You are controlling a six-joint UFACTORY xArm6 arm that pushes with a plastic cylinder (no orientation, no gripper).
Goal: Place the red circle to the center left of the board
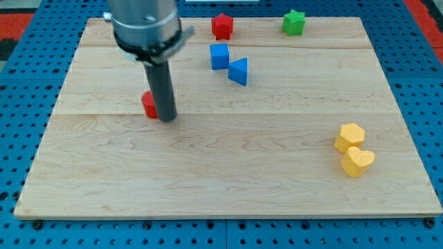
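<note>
Wooden board (228, 173); red circle (148, 104) half hidden behind my tip (167, 118).

So our bench (208, 173) is a pale wooden board sitting on a blue pegboard (21, 104). Up along the view's top edge we've got a red star (222, 26) and a green star (293, 22). Just below the red star sit a blue cube (219, 56) and a blue triangle (239, 70), nearly touching. At left of center, a red block (148, 104) peeks out beside my tip (166, 117), mostly hidden. Down at the view's right, a yellow hexagon (349, 136) touches a yellow heart (357, 162).
</note>
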